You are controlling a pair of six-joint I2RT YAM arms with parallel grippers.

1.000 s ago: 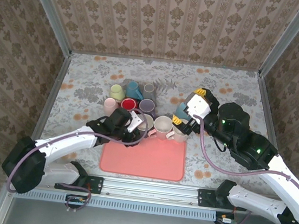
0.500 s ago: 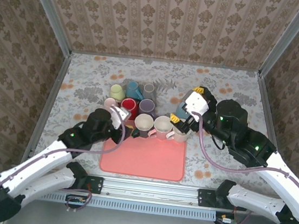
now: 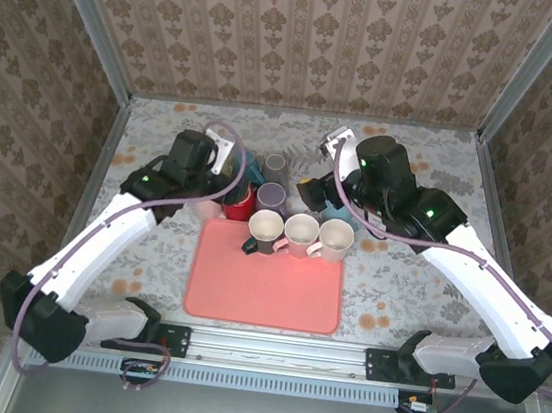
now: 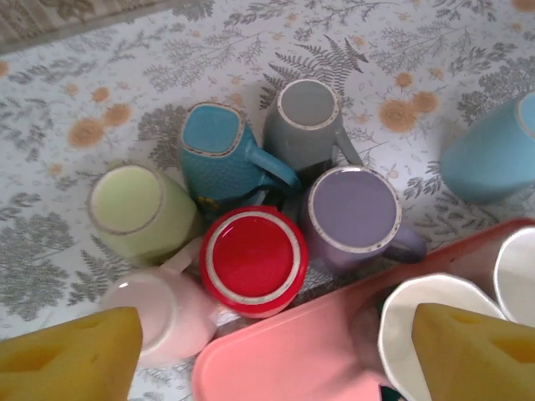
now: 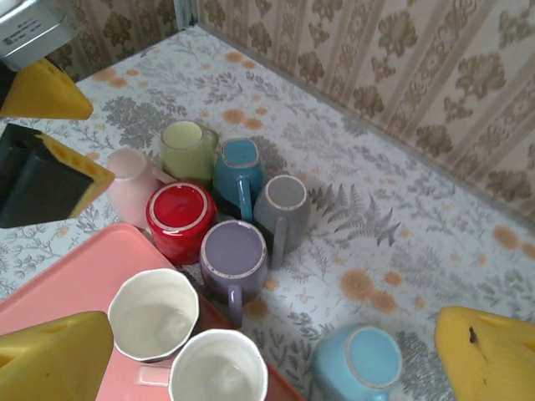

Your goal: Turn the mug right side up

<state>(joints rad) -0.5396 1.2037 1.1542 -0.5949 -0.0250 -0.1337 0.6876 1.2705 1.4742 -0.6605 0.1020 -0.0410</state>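
Several mugs stand upside down in a cluster behind the tray: lime, teal, grey, purple, red and pink. A light blue mug stands apart to the right, also bottom up. Three pale mugs stand right side up on the pink tray. My left gripper hovers open above the red mug and the tray's back edge, holding nothing. My right gripper hangs open, high over the purple mug and the upright mugs, also holding nothing.
The patterned table is walled on three sides by wallpapered panels. The left gripper shows at the upper left of the right wrist view, close to the lime and pink mugs. Bare cloth lies right of the light blue mug.
The left arm left a mug upright on the tray, drew back, then rose over the upside-down cluster with its jaws opening wide. The right arm moved back from the tray's right mugs.
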